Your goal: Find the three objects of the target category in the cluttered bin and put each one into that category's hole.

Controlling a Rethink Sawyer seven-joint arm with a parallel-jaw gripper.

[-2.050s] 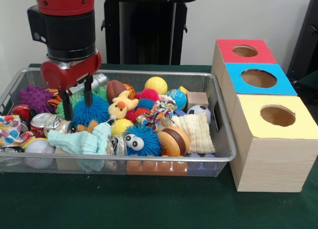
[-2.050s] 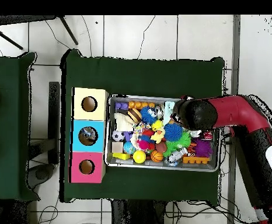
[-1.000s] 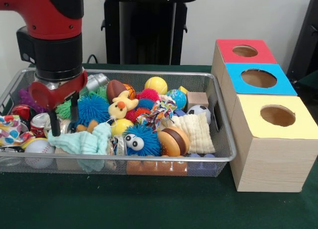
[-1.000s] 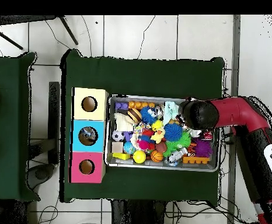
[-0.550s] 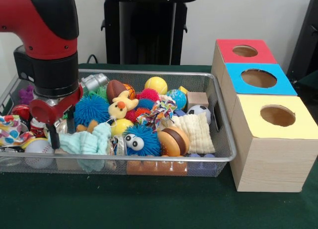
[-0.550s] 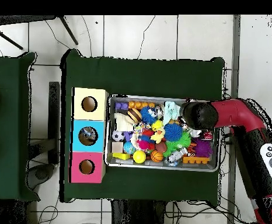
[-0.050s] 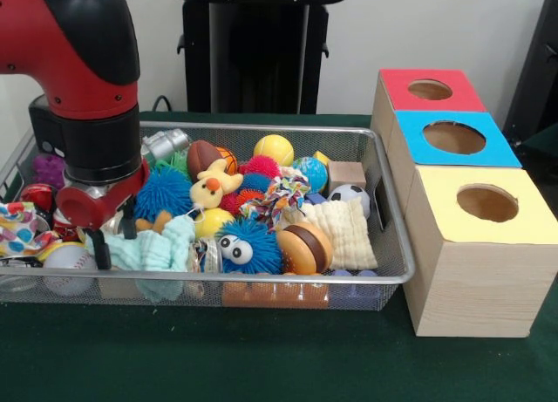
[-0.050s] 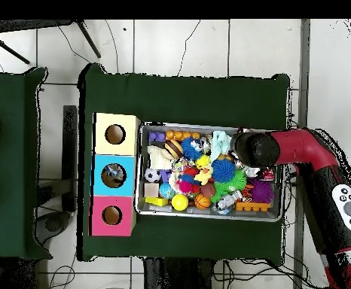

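Note:
My gripper [image 7: 116,240] hangs low in the left part of the wire bin [image 7: 384,201], open. One of its fingers [image 7: 103,250] stands by the left edge of a mint green cloth [image 7: 159,250]; the other is just behind that cloth. A blue spiky ball [image 7: 164,193] and a yellow duck [image 7: 209,191] lie to its right. At the right stand three boxes with round holes: red [image 7: 429,90], blue [image 7: 453,138] and yellow [image 7: 486,203]. In the overhead view the arm's wrist [image 8: 248,147] covers the gripper at the bin's right end.
The bin also holds a baseball [image 7: 68,267], a red can [image 7: 37,197], a dotted cloth [image 7: 22,228], a fuzzy blue toy with eyes [image 7: 244,245], a burger toy [image 7: 305,248], a cream cloth [image 7: 347,229] and several balls. A dark stand rises behind the bin.
The arm has moved left and toward the bin's near side in the front view and come down. The fingers went from beside the blue spiky ball to the mint cloth's edge.

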